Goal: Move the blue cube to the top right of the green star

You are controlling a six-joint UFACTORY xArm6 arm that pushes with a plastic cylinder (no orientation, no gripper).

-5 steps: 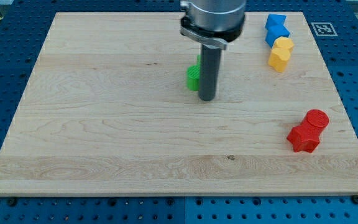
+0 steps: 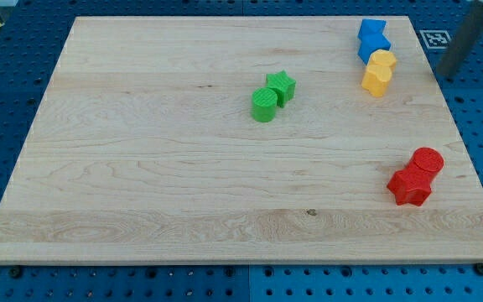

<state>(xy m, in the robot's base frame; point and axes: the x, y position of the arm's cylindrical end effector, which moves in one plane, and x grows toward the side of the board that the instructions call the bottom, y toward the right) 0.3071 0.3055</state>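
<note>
The green star (image 2: pixel 282 86) lies near the board's middle, touching a green cylinder (image 2: pixel 264 106) at its lower left. Two blue blocks sit together at the top right: the lower one looks like the cube, the upper one looks like a triangle. My tip (image 2: pixel 444 75) shows as a blurred dark rod at the view's right, just past the board's right edge, to the right of the blue and yellow blocks and touching none of them.
Two yellow blocks (image 2: pixel 379 70) sit right below the blue ones, touching them. A red cylinder (image 2: pixel 428 160) and a red star (image 2: pixel 410 187) lie together at the lower right. The wooden board (image 2: pixel 141 168) rests on a blue pegboard.
The rod has left its spot beside the green blocks at the middle and swung to the far right, past the board's edge. No block has moved.
</note>
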